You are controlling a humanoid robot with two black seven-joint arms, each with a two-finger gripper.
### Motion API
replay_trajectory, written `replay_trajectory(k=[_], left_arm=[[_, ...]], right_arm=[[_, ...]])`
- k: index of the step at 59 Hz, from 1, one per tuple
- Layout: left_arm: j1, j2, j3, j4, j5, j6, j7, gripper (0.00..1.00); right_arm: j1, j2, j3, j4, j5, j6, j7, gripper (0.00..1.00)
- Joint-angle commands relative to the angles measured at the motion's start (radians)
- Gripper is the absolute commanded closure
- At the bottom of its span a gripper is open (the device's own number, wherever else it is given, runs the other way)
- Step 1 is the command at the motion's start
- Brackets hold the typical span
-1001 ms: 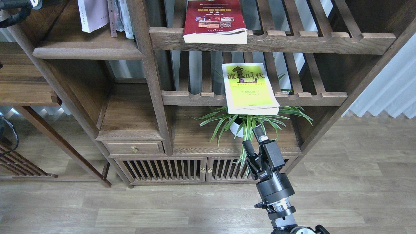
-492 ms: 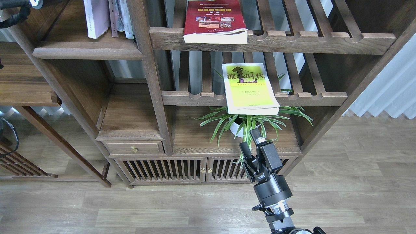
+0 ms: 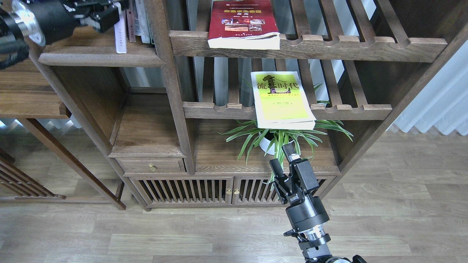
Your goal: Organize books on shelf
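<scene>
The white-lavender book (image 3: 120, 36) stands upright near the front edge of the solid shelf (image 3: 98, 58), toward that board's right end, its lower corner resting on the wood just left of the other volumes (image 3: 140, 22) packed against the upright post. The left gripper (image 3: 106, 16) is at its top, coming in from the upper left corner; it seems to be pinching the book, but the fingers are dark and overlap the cover, so I cannot tell for certain whether they are pressed on it or merely beside it.

The step in hand looks like seating this book against the row. To do it well, keep the spine vertical, slide it right until it touches the neighbours, and push it back from the moulded front edge before letting go — released where it stands, it could tip forward off the board.

Two books are left. The dark red book (image 3: 243, 25) lies flat on the upper slatted rack, overhanging its notched front rail; the yellow-green book (image 3: 281, 98) lies flat on the rack below, also jutting past the front rail, above a potted plant (image 3: 278, 138).

The right gripper (image 3: 284, 157) hangs below that plant, fingers spread and empty — well placed to reach up for the yellow-green book.
</scene>
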Motion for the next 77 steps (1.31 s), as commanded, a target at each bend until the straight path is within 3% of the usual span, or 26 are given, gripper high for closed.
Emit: replay_trajectory(k=[1,15,22,29,41,47,61,77], left_arm=[[0.006,0.046,-0.007,-0.035,-0.026,0.000,0.000,0.55],[0.070,0.117,-0.013,-0.140,-0.094,0.000,0.000,0.56],[0.170,0.134,-0.080,-0.221,-0.135,0.000,0.000,0.55],[0.268,0.128,-0.183,-0.227,-0.219,0.000,0.000,0.55],[0.291,0.116,-0.199,-0.227,-0.371,0.000,0.000,0.55],[0.323,0.051,-0.199,-0.227,-0.428,0.000,0.000,0.54],[0.378,-0.166,-0.202,-0.227,-0.439,0.000,0.000,0.42],[0.486,-0.429,-0.213,-0.226,-0.468,0.000,0.000,0.39]], right_arm=[[0.000,0.000,-0.002,0.001,0.000,0.000,0.000,0.02],[0.000,0.000,0.000,0.004,0.000,0.000,0.000,0.02],[0.002,0.000,-0.002,0.004,0.000,0.000,0.000,0.02],[0.002,0.000,-0.002,0.010,0.000,0.000,0.000,0.02],[0.002,0.000,-0.002,0.010,0.000,0.000,0.000,0.02],[0.003,0.000,-0.002,0.010,0.000,0.000,0.000,0.02],[0.003,0.000,0.003,0.009,0.000,0.000,0.000,0.02],[0.003,0.000,0.014,0.009,0.000,0.000,0.000,0.02]])
